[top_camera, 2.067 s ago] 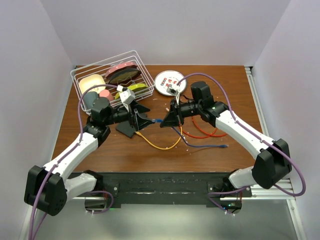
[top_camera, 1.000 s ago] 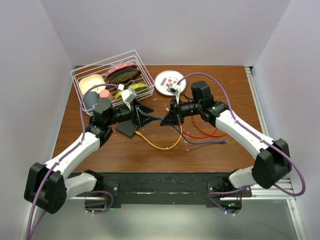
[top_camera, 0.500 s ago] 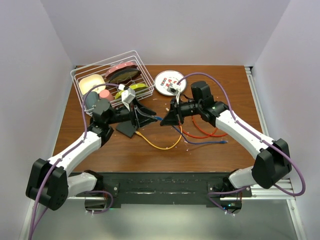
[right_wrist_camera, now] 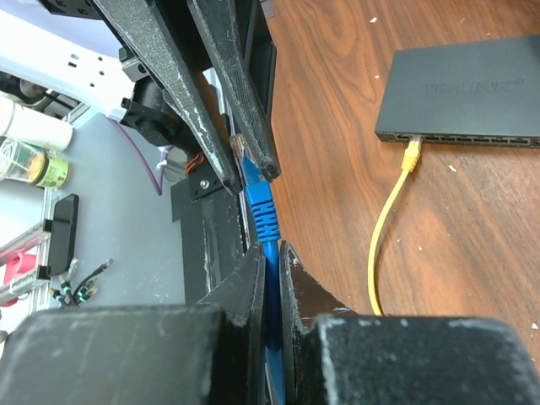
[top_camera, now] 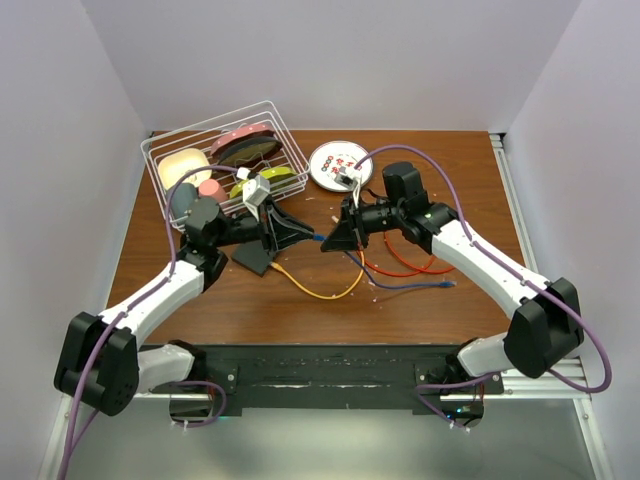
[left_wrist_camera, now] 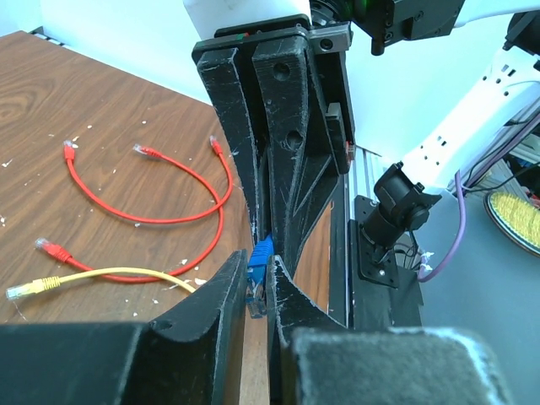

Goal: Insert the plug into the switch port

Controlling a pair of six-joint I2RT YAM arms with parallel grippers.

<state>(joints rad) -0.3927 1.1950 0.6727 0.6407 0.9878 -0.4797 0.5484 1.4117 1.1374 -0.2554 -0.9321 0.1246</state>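
Right of the switch (right_wrist_camera: 472, 84), the plug (right_wrist_camera: 260, 207) hangs pinched in the left tool (left_wrist_camera: 257, 274), its cable (right_wrist_camera: 269, 245) clamped in the right tool (right_wrist_camera: 270, 257). Release the right only once the left grip sits firm and square.

White arms (top_camera: 150, 298), black joints (top_camera: 95, 365); purple cables (left_wrist_camera: 461, 226)

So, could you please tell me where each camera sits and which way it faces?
Top external: above and behind the arms, looking down at the table; both arms show, and the left fingers and right fingers meet at the blue plug.
Left wrist: on the left wrist, looking along the left fingers toward the right fingers.
Right wrist: on the right wrist, looking along the right fingers toward the left fingers and the switch.
Shared: both wrist views show the blue plug between both pairs of fingers.
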